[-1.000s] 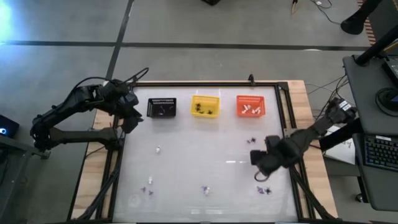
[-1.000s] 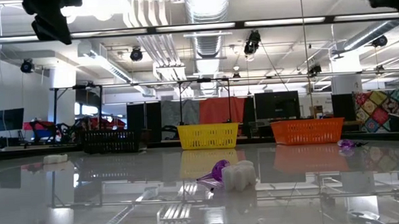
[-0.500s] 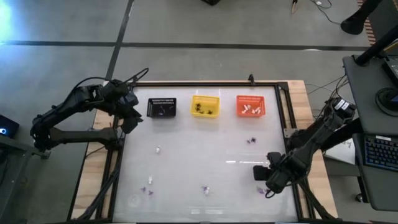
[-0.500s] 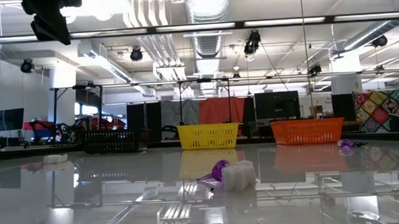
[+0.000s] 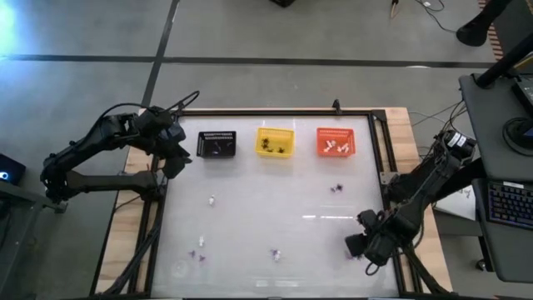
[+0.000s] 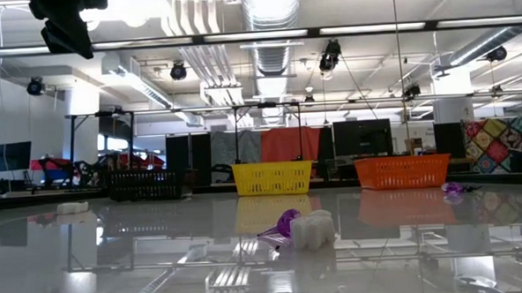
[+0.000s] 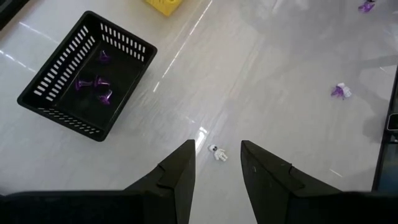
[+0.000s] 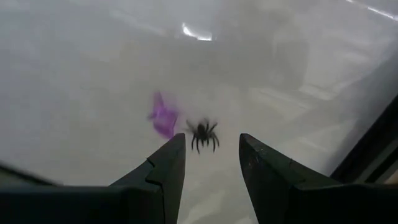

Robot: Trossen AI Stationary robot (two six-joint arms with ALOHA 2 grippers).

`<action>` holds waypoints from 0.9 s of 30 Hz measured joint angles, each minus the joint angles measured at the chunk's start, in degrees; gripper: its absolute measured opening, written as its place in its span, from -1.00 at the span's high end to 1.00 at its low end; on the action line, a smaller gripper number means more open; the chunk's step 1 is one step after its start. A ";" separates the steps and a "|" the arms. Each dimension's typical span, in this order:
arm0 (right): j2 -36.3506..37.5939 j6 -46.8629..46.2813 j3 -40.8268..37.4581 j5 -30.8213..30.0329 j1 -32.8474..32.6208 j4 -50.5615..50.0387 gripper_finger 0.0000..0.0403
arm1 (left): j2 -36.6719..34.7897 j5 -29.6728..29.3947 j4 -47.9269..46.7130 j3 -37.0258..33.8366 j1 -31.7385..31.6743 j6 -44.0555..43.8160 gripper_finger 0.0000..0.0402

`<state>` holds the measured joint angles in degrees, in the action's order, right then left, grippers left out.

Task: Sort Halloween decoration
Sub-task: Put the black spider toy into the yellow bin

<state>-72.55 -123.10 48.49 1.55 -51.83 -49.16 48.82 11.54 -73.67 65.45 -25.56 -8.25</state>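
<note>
STEP: reaching for a pick | RIGHT: right gripper (image 5: 353,247) low at lower right of the table (image 5: 275,221), jaws apart, black spider (image 8: 201,135) and purple trinket (image 8: 163,116) just ahead | LEFT: left gripper (image 7: 216,167) waits upper left beside black basket (image 5: 216,144), jaws apart | NEXT: likely descend and straddle the spider, not the purple piece.

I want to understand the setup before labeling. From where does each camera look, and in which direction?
High view: above the table, facing straight down; both arms, left gripper, right gripper.
Low view: at tabletop height, facing level toward the yellow basket; a dark arm part at the upper corner.
Left wrist view: on the left arm, facing down at the black basket; its open fingers.
Right wrist view: on the right arm, facing a black spider; its open fingers.
High and left wrist views share the black basket.
</note>
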 joint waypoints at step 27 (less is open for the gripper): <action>-13.41 8.75 -3.91 -1.17 -6.03 18.19 0.30 | 0.00 -0.47 4.24 0.00 0.01 -6.44 0.45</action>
<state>-85.97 -114.35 44.58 0.39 -57.87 -30.97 48.82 11.07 -69.43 65.45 -25.55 -14.69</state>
